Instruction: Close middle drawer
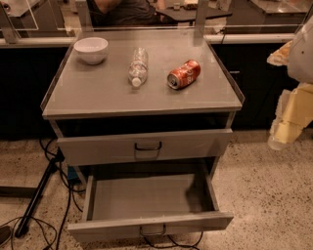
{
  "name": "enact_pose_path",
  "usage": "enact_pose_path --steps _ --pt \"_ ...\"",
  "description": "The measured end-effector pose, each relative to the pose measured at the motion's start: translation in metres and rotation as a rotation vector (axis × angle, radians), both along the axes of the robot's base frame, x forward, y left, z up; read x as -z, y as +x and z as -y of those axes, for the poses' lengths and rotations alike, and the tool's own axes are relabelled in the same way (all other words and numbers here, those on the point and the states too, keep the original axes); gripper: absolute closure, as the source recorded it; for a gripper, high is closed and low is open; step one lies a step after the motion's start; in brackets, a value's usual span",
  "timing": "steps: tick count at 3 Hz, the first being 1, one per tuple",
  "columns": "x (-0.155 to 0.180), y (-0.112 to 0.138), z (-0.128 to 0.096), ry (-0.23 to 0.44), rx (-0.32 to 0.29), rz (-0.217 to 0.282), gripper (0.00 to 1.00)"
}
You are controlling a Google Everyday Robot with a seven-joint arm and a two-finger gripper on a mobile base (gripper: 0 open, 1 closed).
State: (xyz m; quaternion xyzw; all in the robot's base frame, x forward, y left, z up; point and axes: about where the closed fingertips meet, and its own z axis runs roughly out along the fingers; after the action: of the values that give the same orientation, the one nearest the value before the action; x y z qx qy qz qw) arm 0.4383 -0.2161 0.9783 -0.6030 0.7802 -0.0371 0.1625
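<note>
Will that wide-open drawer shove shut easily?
Probably: the drawer looks empty, so it is likely light. It seems to be stiff metal and shouldn't flex. An off-centre push may skew it; the gripper hangs at the picture's right edge, apart from it.

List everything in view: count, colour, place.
cabinet: one, grey, centre, on speckled floor
bowl: one, white, back left of cabinet top
water bottle: one, clear, lying on its side, mid-top
soda can: one, orange-red, lying on its side, right of the bottle
top drawer: one, grey, closed
middle drawer: one, grey, pulled far out, empty
cables: several, black, floor at left
person: one, dark shirt, behind the cabinet
gripper: one, pale yellow, right edge, clear of the cabinet
</note>
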Motion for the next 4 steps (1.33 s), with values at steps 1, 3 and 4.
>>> enact_pose_path --steps 1,3,4 --pt "0.0000 0.0000 0.0000 0.000 0.000 0.000 0.00" --pt "0.0000 0.0000 0.0000 0.000 0.000 0.000 0.38" --pt "0.0000 0.0000 0.0000 0.000 0.000 0.000 0.63"
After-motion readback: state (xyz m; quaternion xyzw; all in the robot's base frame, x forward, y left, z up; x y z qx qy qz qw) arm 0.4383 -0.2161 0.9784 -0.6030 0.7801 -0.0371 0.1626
